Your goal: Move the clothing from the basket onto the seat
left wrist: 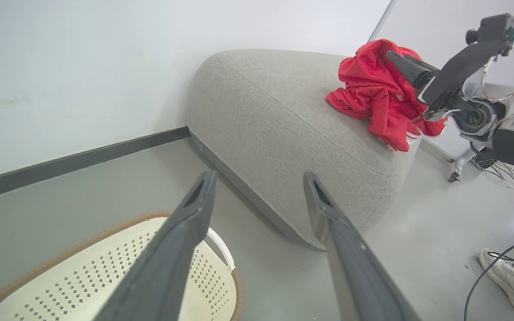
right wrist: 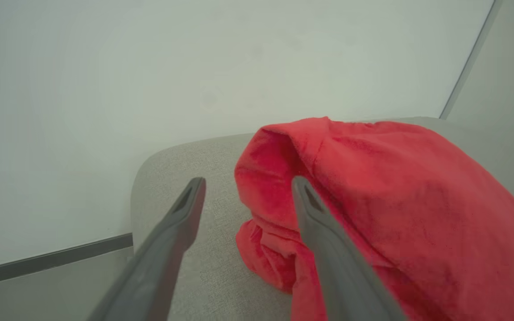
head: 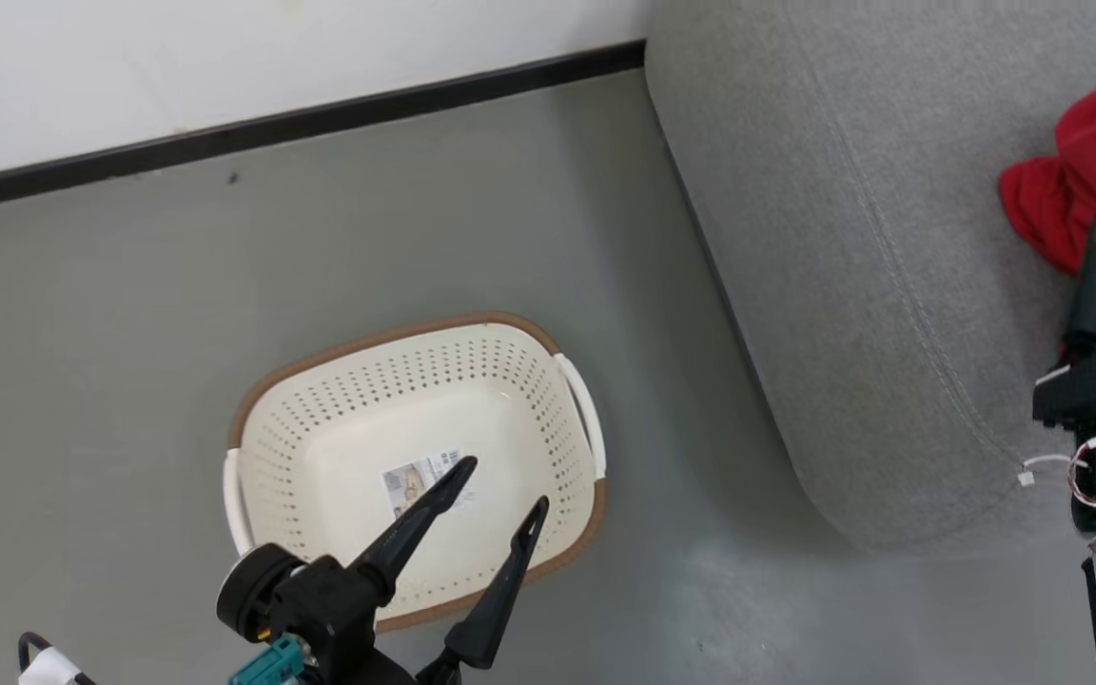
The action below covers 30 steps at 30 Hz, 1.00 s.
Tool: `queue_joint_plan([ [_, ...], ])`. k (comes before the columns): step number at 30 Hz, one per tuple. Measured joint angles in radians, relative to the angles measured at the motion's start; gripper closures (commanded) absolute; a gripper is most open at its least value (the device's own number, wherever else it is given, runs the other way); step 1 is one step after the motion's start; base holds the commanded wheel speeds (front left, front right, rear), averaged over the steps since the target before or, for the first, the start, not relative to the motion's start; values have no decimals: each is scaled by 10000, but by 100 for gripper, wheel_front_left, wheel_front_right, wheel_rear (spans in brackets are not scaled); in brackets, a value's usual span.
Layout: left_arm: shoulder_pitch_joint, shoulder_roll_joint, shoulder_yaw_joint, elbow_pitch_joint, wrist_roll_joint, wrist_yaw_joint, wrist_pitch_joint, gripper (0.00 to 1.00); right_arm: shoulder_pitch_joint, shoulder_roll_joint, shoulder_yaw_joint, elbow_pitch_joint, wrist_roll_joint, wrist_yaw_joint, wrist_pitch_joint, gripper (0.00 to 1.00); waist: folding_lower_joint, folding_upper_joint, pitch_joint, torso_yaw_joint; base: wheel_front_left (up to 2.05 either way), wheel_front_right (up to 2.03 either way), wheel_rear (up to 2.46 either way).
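Pincer check: logged right pincer (right wrist: 248, 180) splayed, empty beside soft bright red fabric clothing (right wrist: 395, 187) on large grey upholstered seat (head: 843, 190), left pincer (head: 504, 482) splayed over empty oval cream perforated basket (head: 396, 335); judged cloth light, limp, best pinched at raised fold.

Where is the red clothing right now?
The clothing lies heaped on the seat, at the head view's right edge, just beyond the open right gripper; the basket on the floor holds none.

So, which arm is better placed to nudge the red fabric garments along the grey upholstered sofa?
Right: right end effector sits open by the red garments on the sofa; left end effector hangs over the cream perforated basket.
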Motion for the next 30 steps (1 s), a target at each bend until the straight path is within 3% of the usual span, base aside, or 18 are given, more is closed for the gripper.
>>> queue_joint_plan([
  [11, -240, -754, 456, 1522, -433, 374, -621, 0, 1359, 173, -31, -311, 36, 437, 2, 0, 0, 0, -977, 1157, 0, 0, 0],
  [22, -130, -1227, 696, 2617, -627, 802, -1122, 0, 2722, 433, -6, -644, 96, 600, 2, 0, 0, 0, -2007, 2533, 0, 0, 0],
  [30, 319, -1266, 1181, 3175, -757, 1093, -1438, 0, 3568, 602, 240, -882, 82, 616, 2, 0, 0, -1, -2704, 3315, 0, 0, 0],
])
